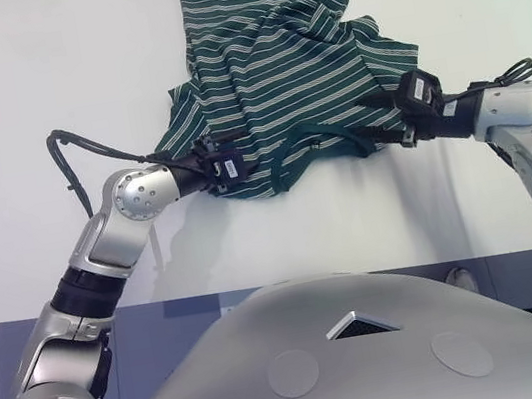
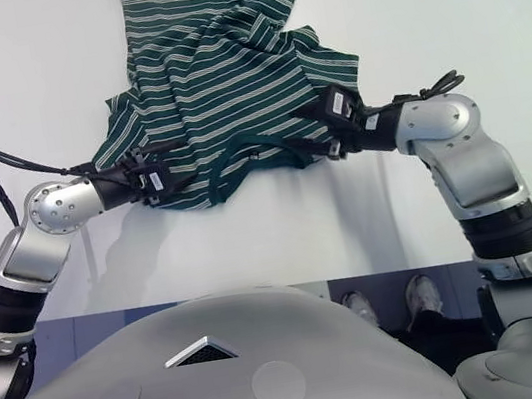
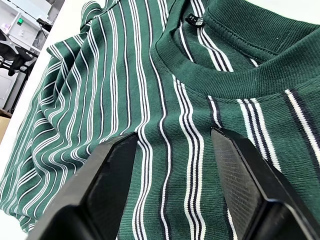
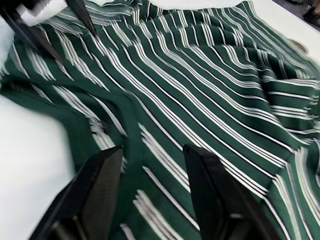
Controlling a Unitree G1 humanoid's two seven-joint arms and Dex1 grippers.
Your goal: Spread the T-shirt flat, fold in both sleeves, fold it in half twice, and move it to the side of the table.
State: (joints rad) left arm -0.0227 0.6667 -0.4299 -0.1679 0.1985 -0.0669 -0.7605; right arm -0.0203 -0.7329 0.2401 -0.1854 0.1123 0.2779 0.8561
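Left wrist view brings us close to the T-shirt: green cloth with white and dark stripes running under the left gripper. Its ribbed collar curves just beyond the fingertips, with a small label inside it. The two black fingers stand wide apart and grip nothing; the striped cloth shows in the gap between them.

From the right wrist view we see the collar. We see long creased folds fanning away from the right gripper, whose jaws are likewise spread wide over the cloth. Past the folds, the left gripper's fingers show at the shirt's opposite edge.

The eye views give what neither wrist view does, the whole garment. It lies rumpled and unfolded between the two grippers, with its body stretching away from them across the white table.

The left arm is bent at the elbow, forearm turned inward toward the shirt's near edge. The right arm mirrors it, its forearm level and pointing inward at the bunched side.
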